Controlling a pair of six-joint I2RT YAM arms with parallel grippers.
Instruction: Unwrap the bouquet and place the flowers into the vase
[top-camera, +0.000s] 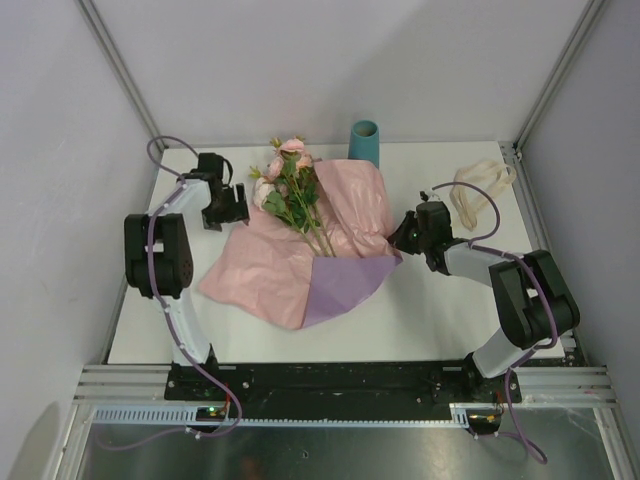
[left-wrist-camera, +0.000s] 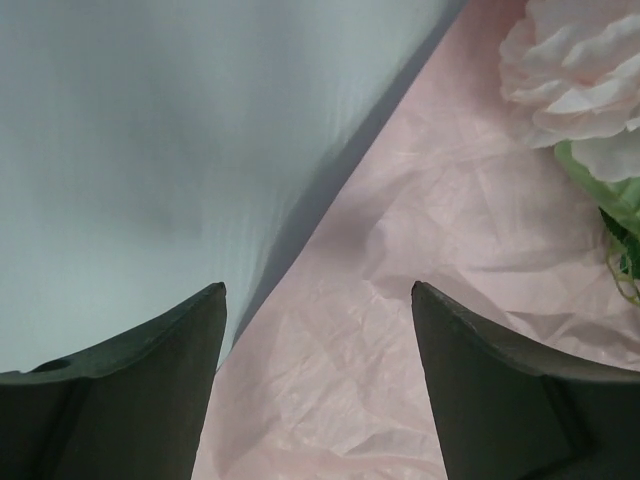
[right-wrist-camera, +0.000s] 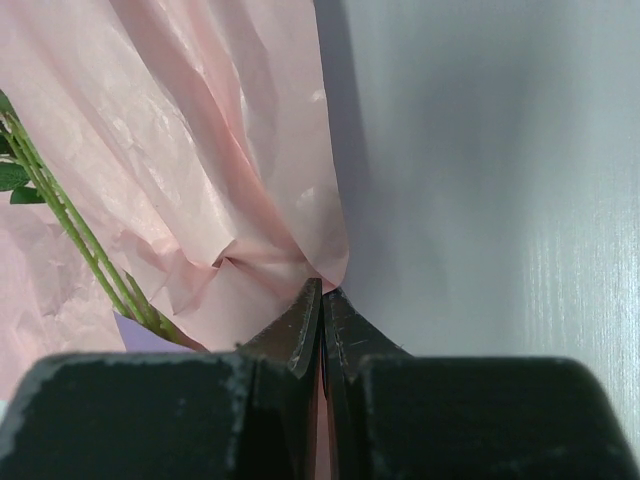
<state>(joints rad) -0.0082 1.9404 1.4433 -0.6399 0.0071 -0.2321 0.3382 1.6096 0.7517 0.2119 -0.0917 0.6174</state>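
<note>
The bouquet (top-camera: 300, 225) lies unwrapped mid-table: its crinkled pink paper sheet (top-camera: 265, 270), one corner turned up lilac, is spread open under the flowers (top-camera: 292, 185), pale pink roses with green stems pointing nearward. The teal vase (top-camera: 364, 142) stands upright at the far edge

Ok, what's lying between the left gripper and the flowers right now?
Only crinkled pink wrapping paper; the left wrist view shows it running from the left gripper to the flowers.

A crinkled pink paper sheet (top-camera: 270, 270) lies spread over the middle of the white table (top-camera: 420, 320), with one lilac corner toward the near edge. The teal vase (top-camera: 365, 142) stands at the far edge, and a cream ribbon (top-camera: 478, 190) lies near the far right corner.
</note>
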